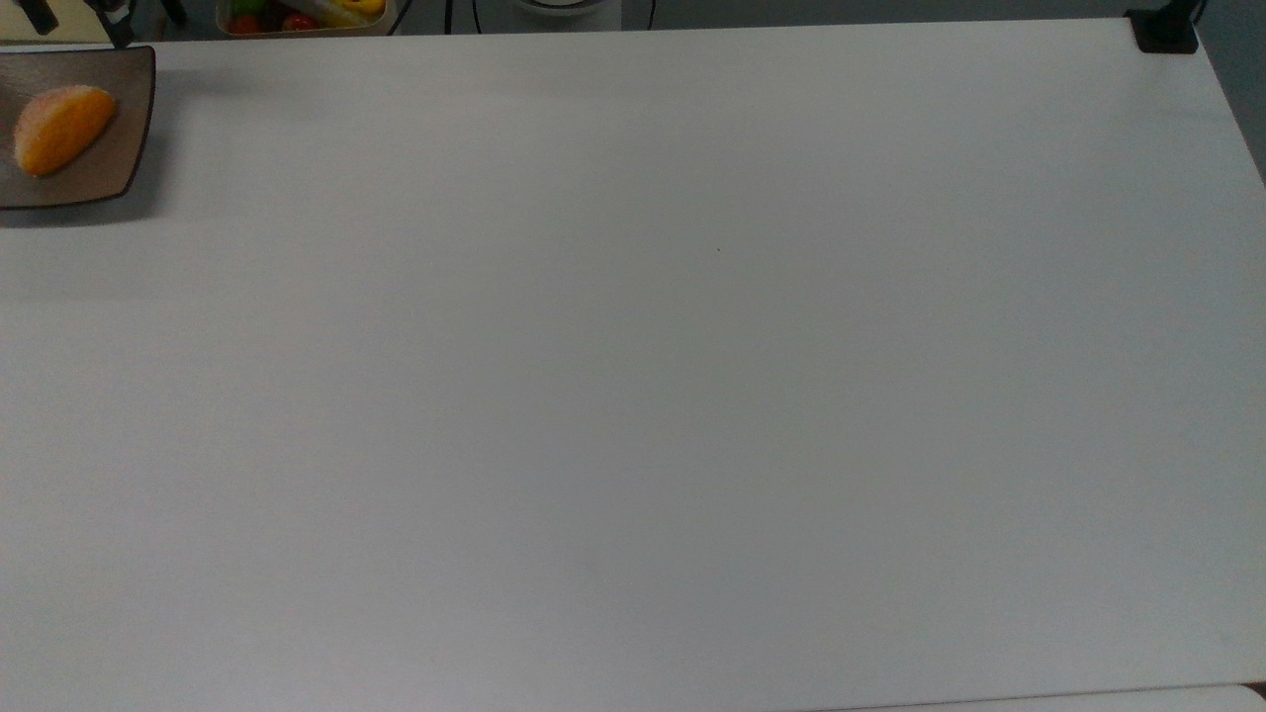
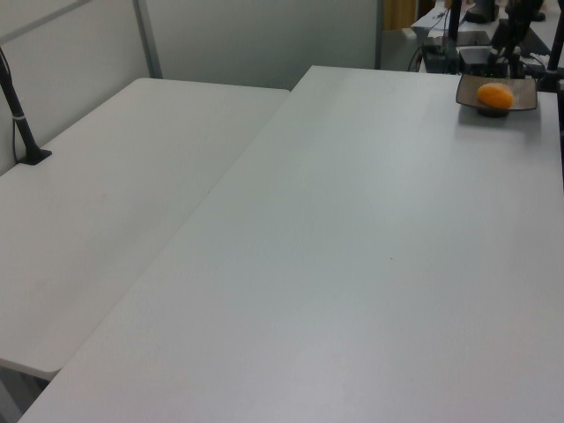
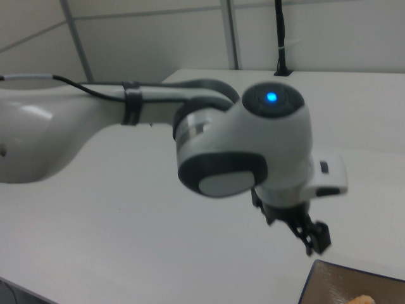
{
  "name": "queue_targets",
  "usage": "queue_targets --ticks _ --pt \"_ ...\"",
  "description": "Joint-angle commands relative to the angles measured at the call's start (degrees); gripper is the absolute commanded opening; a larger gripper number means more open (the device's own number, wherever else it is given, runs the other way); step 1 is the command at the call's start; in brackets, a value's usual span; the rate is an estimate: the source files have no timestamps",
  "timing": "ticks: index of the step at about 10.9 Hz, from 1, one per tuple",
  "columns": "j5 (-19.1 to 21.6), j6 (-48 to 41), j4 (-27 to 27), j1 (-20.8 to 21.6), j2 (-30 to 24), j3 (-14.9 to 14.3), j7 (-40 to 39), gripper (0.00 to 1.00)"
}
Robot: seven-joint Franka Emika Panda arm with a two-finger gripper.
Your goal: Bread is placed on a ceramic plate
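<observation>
One roll, the bread (image 1: 62, 129), lies on the ceramic plate (image 1: 119, 148), long axis diagonal in the top view; your gripper (image 3: 310, 237) hangs just above the plate's corner, fingers fully open.

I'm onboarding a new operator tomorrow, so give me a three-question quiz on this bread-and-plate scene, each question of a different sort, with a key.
1. True or false: the bread lies on the ceramic plate.
2. Multiple choice: in the top view, the plate sits at the white table's
A. top left corner
B. centre
C. bottom right corner
3. Fill in: in the right view, the gripper hangs ______ the plate, not touching the bread.

Key
1. True: the roll rests inside the plate's rim.
2. A
3. above; it is raised, beside the plate's near corner.
</observation>
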Motion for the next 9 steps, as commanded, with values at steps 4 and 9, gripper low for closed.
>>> queue_targets --ticks 4,9 --pt "-8.5 -17.2 10.8 -0.1 -4.7 13.8 18.4 1.00" --pt "-15.5 -21.3 10.9 -0.8 -9.9 29.7 30.4 1.00"
